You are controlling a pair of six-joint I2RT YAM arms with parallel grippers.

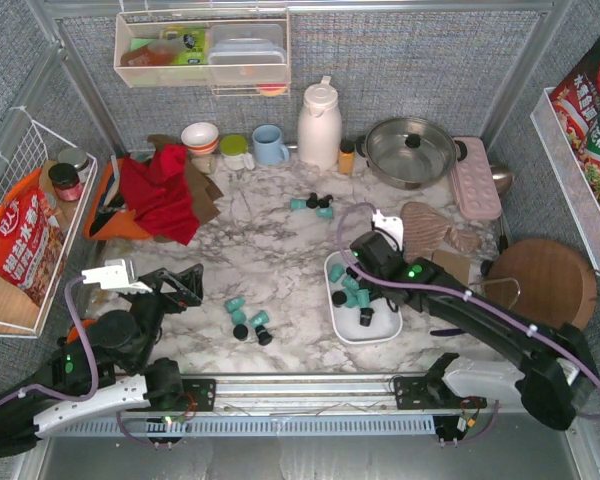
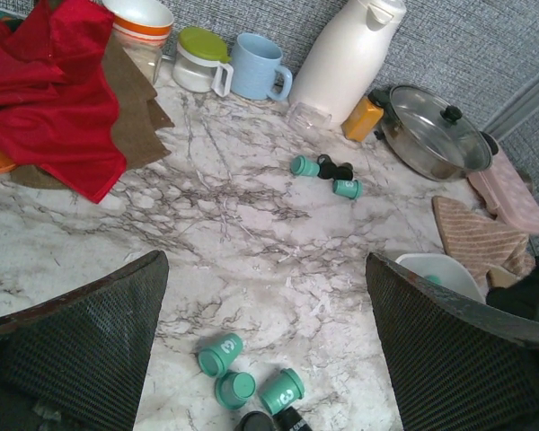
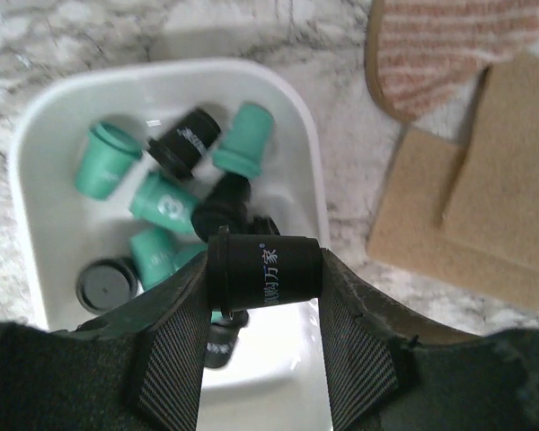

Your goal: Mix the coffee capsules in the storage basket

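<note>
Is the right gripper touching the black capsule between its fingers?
Touching. In the right wrist view, both fingers of the right gripper press against the sides of the black capsule, with no gap, above the storage basket.

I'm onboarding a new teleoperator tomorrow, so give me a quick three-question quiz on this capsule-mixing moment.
1. True or false: the right gripper holds a teal capsule above the storage basket.
2. The left gripper is: A) shut on a capsule, B) open and empty over the table, C) inside the basket.
3. How many separate clusters of loose coffee capsules lie on the marble table outside the basket?

Key:
1. False: it grips a black capsule.
2. B.
3. Two: a near cluster by the left gripper, and a far cluster towards the white carafe.
</note>
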